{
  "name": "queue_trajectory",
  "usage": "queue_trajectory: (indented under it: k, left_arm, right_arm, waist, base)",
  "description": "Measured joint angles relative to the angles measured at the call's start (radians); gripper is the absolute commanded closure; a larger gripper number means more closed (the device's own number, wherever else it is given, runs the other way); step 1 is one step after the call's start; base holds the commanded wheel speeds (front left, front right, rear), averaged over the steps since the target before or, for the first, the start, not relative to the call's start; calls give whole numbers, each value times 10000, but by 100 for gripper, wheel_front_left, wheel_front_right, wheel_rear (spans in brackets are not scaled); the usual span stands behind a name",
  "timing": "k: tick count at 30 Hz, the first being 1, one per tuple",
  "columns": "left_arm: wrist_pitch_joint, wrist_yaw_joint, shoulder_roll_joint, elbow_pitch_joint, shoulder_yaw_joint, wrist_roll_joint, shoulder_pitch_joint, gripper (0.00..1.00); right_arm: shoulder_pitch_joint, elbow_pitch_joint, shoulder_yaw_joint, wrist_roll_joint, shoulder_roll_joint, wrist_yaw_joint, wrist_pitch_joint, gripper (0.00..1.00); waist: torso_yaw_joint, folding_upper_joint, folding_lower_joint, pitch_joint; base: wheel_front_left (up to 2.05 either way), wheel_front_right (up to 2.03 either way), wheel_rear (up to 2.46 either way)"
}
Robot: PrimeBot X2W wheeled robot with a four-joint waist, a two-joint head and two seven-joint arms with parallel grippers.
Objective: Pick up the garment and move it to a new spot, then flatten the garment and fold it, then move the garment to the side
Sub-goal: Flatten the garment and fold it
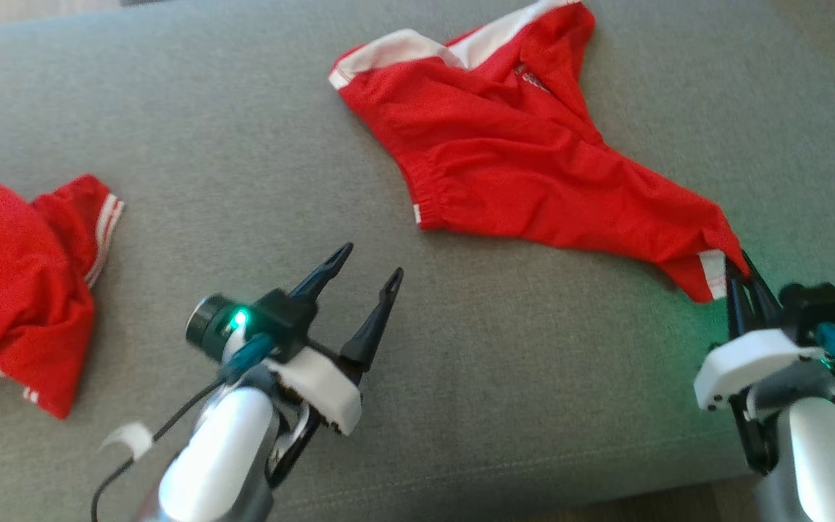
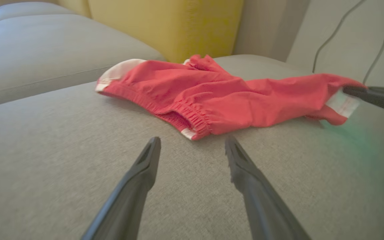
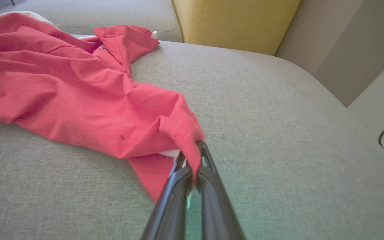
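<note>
The garment (image 1: pixel 504 159), red shorts with white trim, lies spread on the grey sofa cushion (image 1: pixel 243 130), stretched toward the lower right. My right gripper (image 1: pixel 738 267) is shut on the garment's hem corner, where a white stripe shows; in the right wrist view the red cloth (image 3: pixel 88 100) runs into the closed fingers (image 3: pixel 200 160). My left gripper (image 1: pixel 372 262) stands open over bare cushion, a little short of the elastic waistband (image 2: pixel 185 116), touching nothing. The left wrist view has the right gripper's fingertips (image 2: pixel 372 95) pinching the hem at far right.
A second red garment with white stripes (image 1: pixel 19 283) lies crumpled at the left edge. A yellow cushion (image 2: pixel 165 23) stands behind the seat. The sofa's front edge (image 1: pixel 606 493) runs along the bottom right. A cable (image 2: pixel 338 30) hangs on the wall.
</note>
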State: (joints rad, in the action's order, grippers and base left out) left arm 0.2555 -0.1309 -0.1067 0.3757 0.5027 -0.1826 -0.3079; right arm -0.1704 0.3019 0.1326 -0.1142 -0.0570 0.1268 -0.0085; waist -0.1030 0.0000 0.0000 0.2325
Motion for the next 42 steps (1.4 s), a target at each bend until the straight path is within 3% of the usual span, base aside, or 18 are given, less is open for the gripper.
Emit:
queue_trajectory:
  k: [11, 18, 42]
  left_arm:
    - [0, -12, -454, 1833, 1302, 1007, -1938, 0]
    - [2, -6, -401, 2761, 1325, 1302, -2847, 0]
    - [13, -8, -178, 3423, 1960, 1634, -4010, 0]
  right_arm:
    - [-600, -81, -399, 253, 105, 0, -15, 100]
    - [-836, -81, -621, 481, 107, 0, -104, 100]
    - [-1065, -77, -817, 832, 107, 0, -267, 100]
  waist:
    - [-597, 0, 1, 868]
    - [-879, 0, 1, 1207]
    - [-1224, 0, 0, 1748]
  base:
    - [0, 0, 0]
    - [0, 0, 0]
    - [0, 0, 0]
